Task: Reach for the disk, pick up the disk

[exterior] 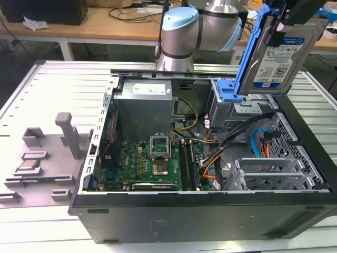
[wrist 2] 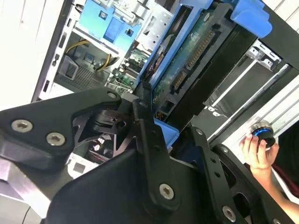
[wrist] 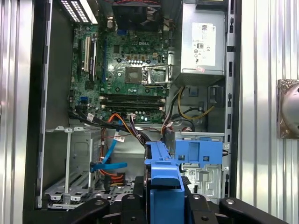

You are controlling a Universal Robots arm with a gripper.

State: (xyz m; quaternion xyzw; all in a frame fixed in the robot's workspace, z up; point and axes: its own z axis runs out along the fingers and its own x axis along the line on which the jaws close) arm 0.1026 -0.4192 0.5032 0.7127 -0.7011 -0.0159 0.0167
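The pick-up looks done — the hand [wrist 2: 159,135] is clenched on the disk [exterior: 279,52], holding it upright in the air above the open case [exterior: 210,221], at the exterior view's far right, clear of the blue bay [exterior: 229,89].

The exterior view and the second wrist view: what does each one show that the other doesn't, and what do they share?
Exterior view alone: the disk's labelled face, held up above the open case; the motherboard lying inside; a small chip on the grey fixture at that view's left.

Second wrist view alone: the disk's circuit-board underside, the gripper's black linkage closed on the blue bracket, and a person's hand on a knob.

Both: the disk in its blue bracket, out of the case, and the blue latch on the drive bay.
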